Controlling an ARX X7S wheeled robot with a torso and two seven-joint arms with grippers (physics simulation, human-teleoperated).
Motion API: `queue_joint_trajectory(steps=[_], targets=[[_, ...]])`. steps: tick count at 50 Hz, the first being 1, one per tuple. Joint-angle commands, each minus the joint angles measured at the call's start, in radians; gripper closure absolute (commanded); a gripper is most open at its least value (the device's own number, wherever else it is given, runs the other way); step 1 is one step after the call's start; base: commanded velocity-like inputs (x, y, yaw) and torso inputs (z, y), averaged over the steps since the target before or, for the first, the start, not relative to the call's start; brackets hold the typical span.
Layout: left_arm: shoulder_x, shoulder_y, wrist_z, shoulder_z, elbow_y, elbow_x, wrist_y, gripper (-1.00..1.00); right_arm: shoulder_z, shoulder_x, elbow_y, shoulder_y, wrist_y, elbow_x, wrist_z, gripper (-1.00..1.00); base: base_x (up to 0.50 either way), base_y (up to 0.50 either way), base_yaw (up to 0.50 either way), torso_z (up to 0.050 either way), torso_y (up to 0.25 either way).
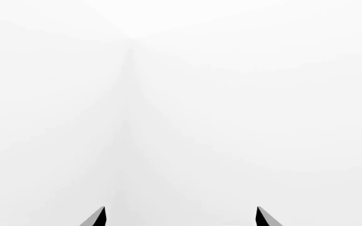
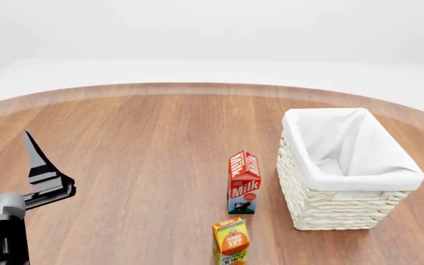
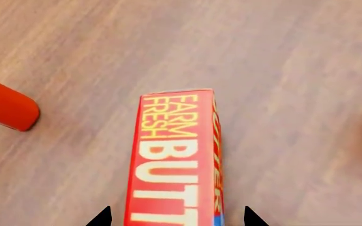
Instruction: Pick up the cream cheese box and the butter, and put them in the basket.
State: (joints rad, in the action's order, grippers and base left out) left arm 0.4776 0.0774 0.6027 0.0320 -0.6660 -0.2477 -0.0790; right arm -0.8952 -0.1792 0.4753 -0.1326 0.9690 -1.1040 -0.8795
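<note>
Closing on the butter (image 3: 176, 160) with the right gripper (image 3: 176, 219), fingers spread to either side of the box.
Butter lies flat on the wooden table (image 3: 294, 70), a red cylinder (image 3: 5, 108) nearby. Judgement: centre the box, lower, then squeeze across the narrow width. Left gripper (image 1: 179, 217) spread, holding nothing. Basket (image 2: 348, 207) stands beside the milk carton (image 2: 243, 182); cream cheese box not in view.

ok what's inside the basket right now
Only the white cloth liner shows inside the basket; no package is visible in it. The near wall hides the bottom near corner, so that part cannot be checked.
</note>
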Motion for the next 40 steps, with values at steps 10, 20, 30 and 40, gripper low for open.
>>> queue_joint_trajectory(steps=[10, 20, 30, 40], targets=[[-0.016, 0.008, -0.024, 0.034, -0.006, -0.001, 0.013, -1.0, -0.03, 0.012, -0.023, -0.004, -0.021, 0.037, 0.078, -1.0, 0.0, 0.0, 0.0, 0.0, 0.0], [-0.014, 0.008, -0.023, 0.035, -0.006, -0.003, 0.013, -1.0, -0.025, 0.006, -0.102, -0.011, -0.058, 0.057, 0.13, -1.0, 0.0, 0.0, 0.0, 0.0, 0.0], [-0.014, 0.005, -0.024, 0.028, -0.002, -0.004, 0.013, -1.0, -0.026, 0.002, -0.147, -0.015, -0.081, 0.073, 0.15, -1.0, 0.0, 0.0, 0.0, 0.0, 0.0], [-0.013, 0.005, -0.024, 0.027, 0.003, -0.005, 0.017, -1.0, -0.079, -0.003, -0.158, -0.023, -0.086, 0.105, 0.176, -1.0, 0.0, 0.0, 0.0, 0.0, 0.0]])
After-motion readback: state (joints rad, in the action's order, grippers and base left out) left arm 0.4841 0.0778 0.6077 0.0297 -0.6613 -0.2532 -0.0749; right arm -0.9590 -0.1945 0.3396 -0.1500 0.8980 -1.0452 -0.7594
